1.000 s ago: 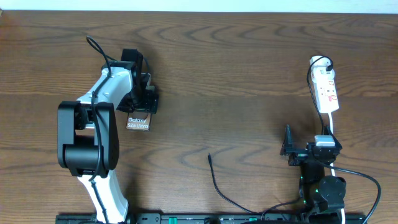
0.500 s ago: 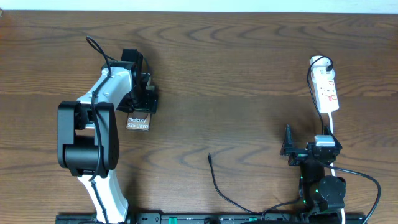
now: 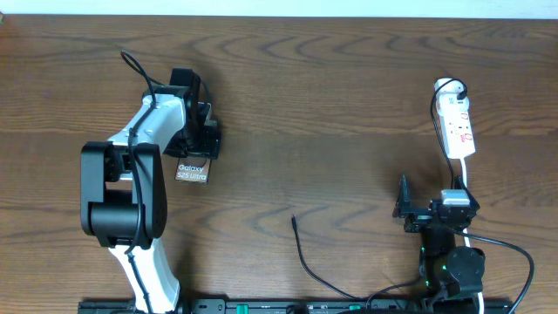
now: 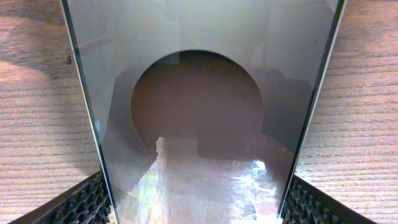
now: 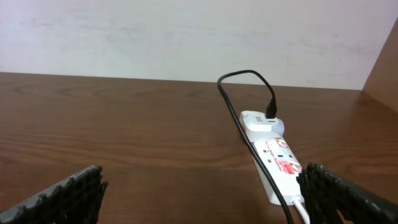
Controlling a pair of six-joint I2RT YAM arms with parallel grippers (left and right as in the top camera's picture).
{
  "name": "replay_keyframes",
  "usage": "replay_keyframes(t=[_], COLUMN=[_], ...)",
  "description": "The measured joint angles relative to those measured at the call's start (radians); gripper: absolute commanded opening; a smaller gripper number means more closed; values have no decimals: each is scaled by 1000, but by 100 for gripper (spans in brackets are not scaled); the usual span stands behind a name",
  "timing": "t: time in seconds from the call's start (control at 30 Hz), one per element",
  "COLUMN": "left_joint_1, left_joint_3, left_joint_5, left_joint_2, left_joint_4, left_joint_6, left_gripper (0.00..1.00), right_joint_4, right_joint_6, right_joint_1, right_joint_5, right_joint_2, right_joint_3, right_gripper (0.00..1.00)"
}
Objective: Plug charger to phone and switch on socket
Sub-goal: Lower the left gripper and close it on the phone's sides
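The phone (image 3: 193,172), a dark slab with white "Galaxy S25 Ultra" lettering, lies on the table at the left. My left gripper (image 3: 197,155) is shut on its long edges. In the left wrist view the phone's glossy face (image 4: 199,112) fills the space between the padded jaws (image 4: 196,202). The charger cable's plug tip (image 3: 294,220) lies free at front centre, far from the phone. The white socket (image 3: 459,129) lies at the right, and also shows in the right wrist view (image 5: 277,158). My right gripper (image 3: 436,202) is open and empty, just in front of the socket.
A white adapter (image 3: 448,87) with the black cable (image 5: 249,78) sits in the socket's far end. The socket's white cord (image 3: 466,187) runs forward past my right arm. The charger cable (image 3: 318,275) curves to the front edge. A pale wall stands beyond the table.
The phone has edged very slightly to the left in my left gripper. The right arm has not moved.
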Motion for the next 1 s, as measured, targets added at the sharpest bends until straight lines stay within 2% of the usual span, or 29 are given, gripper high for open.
replay_keyframes(t=[0.87, 1.0], left_joint_1=[0, 0], left_joint_3=[0, 0], left_joint_5=[2, 2], left_joint_2=[-2, -2], left_joint_4=[0, 0], left_joint_6=[0, 0], left_gripper=[72, 67], right_joint_4=[0, 0], right_joint_6=[0, 0], right_joint_1=[0, 0], right_joint_5=[0, 0], right_joint_2=[0, 0], right_joint_3=[0, 0], right_gripper=[99, 99])
